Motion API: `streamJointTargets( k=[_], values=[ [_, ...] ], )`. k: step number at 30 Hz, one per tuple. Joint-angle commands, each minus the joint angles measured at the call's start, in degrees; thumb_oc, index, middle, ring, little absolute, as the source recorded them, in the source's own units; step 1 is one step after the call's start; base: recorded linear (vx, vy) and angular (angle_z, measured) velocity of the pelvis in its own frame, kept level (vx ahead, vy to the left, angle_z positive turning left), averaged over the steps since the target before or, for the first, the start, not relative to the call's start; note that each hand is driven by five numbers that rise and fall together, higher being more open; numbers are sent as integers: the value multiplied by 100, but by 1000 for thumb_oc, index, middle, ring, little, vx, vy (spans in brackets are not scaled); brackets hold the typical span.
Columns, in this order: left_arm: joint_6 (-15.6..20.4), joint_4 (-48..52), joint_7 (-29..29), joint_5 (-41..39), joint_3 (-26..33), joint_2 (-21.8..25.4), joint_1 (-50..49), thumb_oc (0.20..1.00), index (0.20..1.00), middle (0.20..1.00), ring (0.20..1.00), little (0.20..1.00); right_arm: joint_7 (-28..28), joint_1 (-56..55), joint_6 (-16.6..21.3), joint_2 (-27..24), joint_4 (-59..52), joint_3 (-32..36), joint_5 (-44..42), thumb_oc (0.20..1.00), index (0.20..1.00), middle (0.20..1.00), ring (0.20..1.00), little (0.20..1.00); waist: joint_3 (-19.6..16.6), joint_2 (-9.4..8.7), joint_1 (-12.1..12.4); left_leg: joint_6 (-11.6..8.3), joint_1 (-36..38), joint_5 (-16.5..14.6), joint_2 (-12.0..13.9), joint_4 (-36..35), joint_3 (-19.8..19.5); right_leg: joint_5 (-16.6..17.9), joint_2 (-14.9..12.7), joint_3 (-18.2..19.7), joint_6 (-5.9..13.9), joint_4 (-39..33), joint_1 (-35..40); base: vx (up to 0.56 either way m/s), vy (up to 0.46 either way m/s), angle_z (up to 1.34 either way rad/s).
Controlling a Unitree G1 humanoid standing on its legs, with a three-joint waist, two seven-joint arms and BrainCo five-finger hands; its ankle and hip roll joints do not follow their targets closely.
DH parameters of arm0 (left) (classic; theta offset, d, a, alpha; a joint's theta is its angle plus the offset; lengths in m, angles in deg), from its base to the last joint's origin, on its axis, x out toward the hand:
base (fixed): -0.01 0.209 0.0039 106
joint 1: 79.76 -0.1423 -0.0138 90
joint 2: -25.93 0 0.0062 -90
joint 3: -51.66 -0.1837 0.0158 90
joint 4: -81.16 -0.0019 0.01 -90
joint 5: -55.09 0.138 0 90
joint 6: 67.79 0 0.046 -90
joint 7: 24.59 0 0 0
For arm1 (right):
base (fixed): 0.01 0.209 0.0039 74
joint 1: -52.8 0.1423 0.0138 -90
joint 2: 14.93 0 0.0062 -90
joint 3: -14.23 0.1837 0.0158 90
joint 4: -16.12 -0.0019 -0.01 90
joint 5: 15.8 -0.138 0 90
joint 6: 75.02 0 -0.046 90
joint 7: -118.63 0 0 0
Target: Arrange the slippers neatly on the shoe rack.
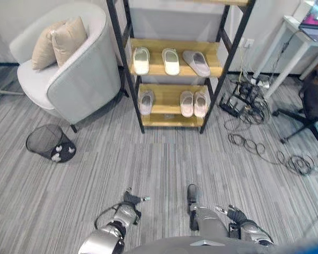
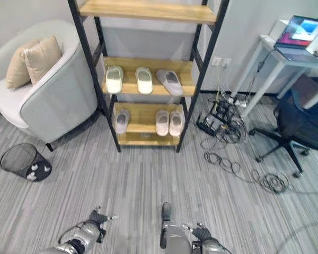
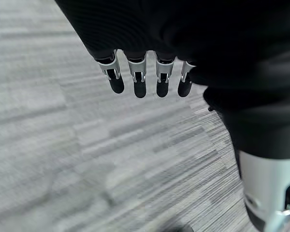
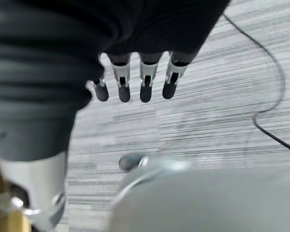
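Note:
The shoe rack (image 1: 167, 98) has a black frame and wooden shelves and stands against the far wall. On its middle shelf lie two cream slippers (image 1: 141, 60) (image 1: 171, 61) and a grey slipper (image 1: 196, 62) turned at an angle. On the lower shelf a single greyish slipper (image 1: 146, 101) lies at the left, and a pink pair (image 1: 193, 103) lies side by side at the right. My left hand (image 1: 130, 201) and right hand (image 1: 237, 214) hang low over the carpet, far from the rack. In the wrist views the left fingers (image 3: 137, 77) and right fingers (image 4: 146, 79) are straight and hold nothing.
A grey armchair (image 1: 79, 74) with two beige cushions stands left of the rack. A wire waste basket (image 1: 49, 143) sits on the carpet in front of it. Cables and a power strip (image 1: 244, 100) sprawl to the right, beside an office chair (image 1: 312, 106) and a white desk (image 1: 302, 37).

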Motion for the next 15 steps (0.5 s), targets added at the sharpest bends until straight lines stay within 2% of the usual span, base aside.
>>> streamJointTargets(
  k=[1,2,3,4,5,6,7,8,9,10,12,15],
  values=[
    [155,-340,274,214,-211,412,20,1000,1000,1000,1000,1000,-46,-239,-66,411,328,-93,12,1000,1000,1000,1000,1000,-47,-323,61,286,-940,-351,539,-446,-74,161,-563,458,1096,-654,1143,294,-282,-8],
    [163,-448,289,240,-227,423,-43,1000,1000,1000,1000,1000,-40,-248,-66,382,351,-95,13,1000,1000,1000,1000,1000,-83,-306,45,144,-1048,-185,615,-32,-20,87,-502,396,1009,-690,1291,394,-402,29],
    [198,-547,322,228,-185,446,-120,1000,1000,1000,1000,1000,-38,-233,-58,359,343,-69,-7,1000,1000,1000,1000,1000,-81,-303,50,-26,-1308,84,683,815,44,5,-435,353,903,-717,1448,238,-306,57],
    [229,-558,337,220,-151,454,-138,1000,1000,1000,1000,1000,-57,-212,-44,364,326,-49,-54,1000,1000,1000,1000,1000,-50,-385,60,-105,-1688,384,666,1578,70,-33,-481,335,871,-752,1531,165,-276,32],
    [248,-551,353,193,-108,445,-144,1000,1000,1000,1000,1000,-72,-159,-31,354,293,-27,-97,1000,1000,1000,1000,1000,12,-443,77,-141,-2145,633,667,2367,93,-55,-494,330,823,-777,1595,111,-297,-8],
    [269,-623,438,188,-64,485,-179,1000,1000,1000,1000,1000,-95,-27,-31,261,240,-42,-88,1000,1000,1000,1000,1000,86,-492,125,21,-2743,513,829,2833,414,-233,-460,248,748,-784,1716,167,-289,4],
    [319,-712,470,194,-96,470,-193,1000,1000,1000,1000,1000,-141,23,-4,250,248,-130,-36,1000,1000,1000,1000,1000,106,-558,226,165,-3171,232,715,2360,676,-324,-471,168,721,-839,1880,215,-234,54],
    [321,-712,451,183,-95,451,-211,1000,1000,1000,1000,1000,-143,61,9,261,229,-206,-8,1000,1000,1000,1000,1000,132,-553,298,215,-3269,125,632,2022,770,-337,-446,129,710,-887,1993,295,-60,67],
    [322,-722,429,149,-62,422,-240,1000,1000,1000,1000,1000,-182,108,40,310,196,-324,12,1000,1000,1000,1000,1000,203,-466,434,195,-3088,348,555,842,759,-389,-326,175,710,-932,2228,283,24,18],
    [328,-744,431,128,-20,422,-265,1000,1000,1000,1000,1000,-174,154,40,327,185,-423,44,1000,1000,1000,1000,1000,203,-422,505,219,-2907,417,466,406,569,-413,-252,250,722,-928,2321,277,39,-34],
    [323,-822,475,112,-21,439,-291,1000,1000,1000,1000,1000,-285,131,124,356,116,-489,112,1000,1000,1000,1000,1000,125,-406,515,290,-2584,538,377,27,331,-501,-174,234,724,-1011,2562,203,14,-61],
    [291,-803,490,109,-14,448,-361,1000,1000,1000,1000,1000,-298,23,167,463,-25,-501,124,1000,1000,1000,1000,1000,9,-397,534,415,-2185,613,342,-468,198,-584,-143,261,726,-1035,2703,144,63,-18]
  ],
)
